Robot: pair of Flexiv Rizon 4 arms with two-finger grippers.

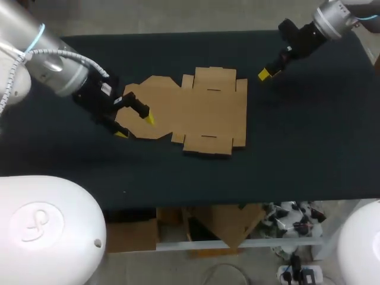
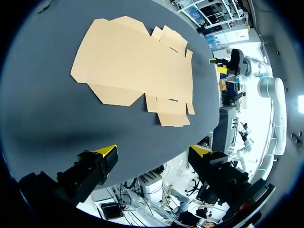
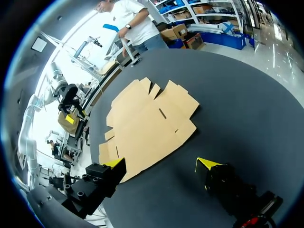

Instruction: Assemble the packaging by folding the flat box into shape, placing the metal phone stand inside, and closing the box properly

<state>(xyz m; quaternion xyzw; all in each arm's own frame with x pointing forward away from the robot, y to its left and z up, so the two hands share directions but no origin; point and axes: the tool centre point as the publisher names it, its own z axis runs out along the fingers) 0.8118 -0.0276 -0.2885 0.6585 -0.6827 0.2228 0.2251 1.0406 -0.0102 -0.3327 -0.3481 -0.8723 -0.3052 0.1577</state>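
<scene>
Yellow-tipped jaws, flat cardboard (image 1: 202, 110) (creased)

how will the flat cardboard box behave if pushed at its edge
Probably light and thin: the flat box lies flush on the table, so it may slide rather than lift. Its cut flaps likely hinge, flopping when raised.

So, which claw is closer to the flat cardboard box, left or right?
Left. The left claw is at the left end of the flat cardboard box, open. The right claw is beyond its far right corner, with bare table between them.
</scene>
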